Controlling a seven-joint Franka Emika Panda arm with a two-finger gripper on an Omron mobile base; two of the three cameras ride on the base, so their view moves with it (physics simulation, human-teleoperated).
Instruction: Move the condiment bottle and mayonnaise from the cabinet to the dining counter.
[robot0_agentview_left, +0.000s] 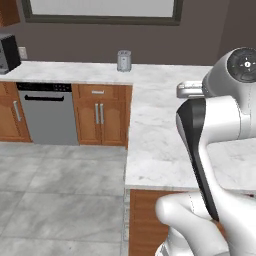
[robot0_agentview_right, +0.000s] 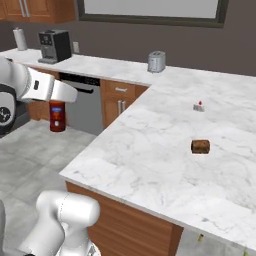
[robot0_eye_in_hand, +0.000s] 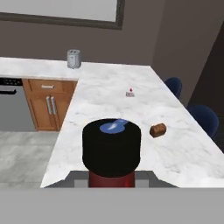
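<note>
While I look down along the hand view, the condiment bottle (robot0_eye_in_hand: 112, 151) fills the bottom centre of the frame, its black cap nearest me and the dark red body below it; the gripper (robot0_eye_in_hand: 111, 179) is closed on that body, fingers visible on either side of the bottle. From the right base view I see the same bottle (robot0_agentview_right: 57, 116) at the left edge, hanging under the white hand with grey floor behind it. Beyond it spreads the dining counter (robot0_eye_in_hand: 109, 103), white veined marble. On it, right of centre, lies a small brown block (robot0_eye_in_hand: 158, 130), and farther up a tiny white item with a red top (robot0_eye_in_hand: 130, 92). At the upper left stands a grey toaster (robot0_eye_in_hand: 73, 58). Blue chairs (robot0_eye_in_hand: 204, 119) sit at the right edge.
</note>
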